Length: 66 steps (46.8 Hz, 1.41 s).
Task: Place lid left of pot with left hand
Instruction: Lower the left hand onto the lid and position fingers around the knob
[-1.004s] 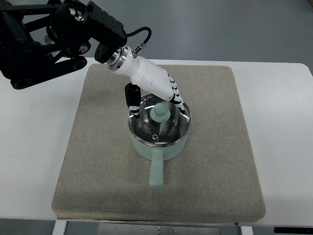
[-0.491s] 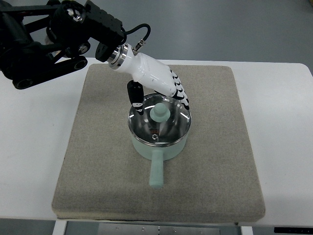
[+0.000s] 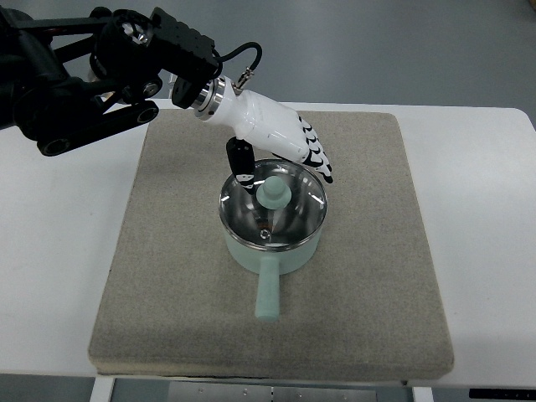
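A white rectangular table point(image 3: 486, 251) carries a large grey felt-like square mat point(image 3: 368, 285) that fills most of the view. From the picture's left edge the black jointed left arm point(image 3: 75, 84) reaches in over the mat's far-left corner and ends in the white left hand point(image 3: 280, 138) with black-tipped fingers. The right arm does not show at all.

Near the middle of the mat stands the pale mint-green saucepan point(image 3: 272, 247), its straight handle point(image 3: 267, 296) pointing toward the near edge. The round glass lid with a shiny steel rim point(image 3: 293, 226) sits on the pot, closing it, with its mint-green knob point(image 3: 273, 193) a little toward the far side of centre.

The left hand hovers over the far rim of the lid, palm down. Its fingers point(image 3: 316, 159) lie loosely extended and fanned toward the right, while the dark thumb point(image 3: 241, 161) hangs down on the left; they close on nothing, and I cannot tell whether the thumb touches the rim.

The knob lies just on the near side of the hand, roughly between thumb and fingers. As I judge it, the grasp is not yet made: the hand needs to come down and toward the knob, close on it, lift, then carry the lid to the bare mat on the pot's left.
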### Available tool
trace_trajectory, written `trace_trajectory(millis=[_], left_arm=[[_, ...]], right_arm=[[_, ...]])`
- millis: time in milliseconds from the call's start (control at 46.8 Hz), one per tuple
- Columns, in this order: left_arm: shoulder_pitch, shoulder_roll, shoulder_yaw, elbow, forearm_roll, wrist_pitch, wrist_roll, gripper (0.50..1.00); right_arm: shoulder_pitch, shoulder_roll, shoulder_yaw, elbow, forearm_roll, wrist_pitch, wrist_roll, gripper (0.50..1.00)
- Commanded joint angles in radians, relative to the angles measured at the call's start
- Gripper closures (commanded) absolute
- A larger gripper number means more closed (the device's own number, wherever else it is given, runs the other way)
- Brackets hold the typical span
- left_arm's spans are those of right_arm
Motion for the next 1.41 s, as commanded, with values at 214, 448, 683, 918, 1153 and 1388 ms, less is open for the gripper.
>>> trace_trajectory(millis=[214, 448, 683, 918, 1153, 1388], left_arm=[[0.002, -0.002, 0.006, -0.002, 0.003, -0.006, 0.0, 0.506], [0.002, -0.004, 0.0, 0.0, -0.002, 0.0, 0.0, 0.508], [0.027, -0.005, 0.0, 0.001, -0.002, 0.006, 0.0, 0.506], [0.028, -0.005, -0.004, 0.001, -0.013, 0.006, 0.0, 0.506], [0.027, -0.005, -0.011, 0.0, -0.007, 0.006, 0.0, 0.51], [0.022, -0.004, -0.011, 0.0, -0.007, 0.005, 0.0, 0.514]], right_arm=[[0.001, 0.0, 0.001, 0.0, -0.001, 0.0, 0.0, 0.579], [0.001, 0.0, 0.0, 0.0, 0.001, 0.0, 0.0, 0.579], [0.001, 0.0, 0.0, 0.0, -0.001, 0.0, 0.0, 0.579], [0.001, 0.0, 0.0, 0.0, -0.001, 0.0, 0.0, 0.579], [0.001, 0.0, 0.0, 0.0, 0.001, 0.0, 0.0, 0.579], [0.001, 0.0, 0.0, 0.0, 0.001, 0.0, 0.0, 0.579]])
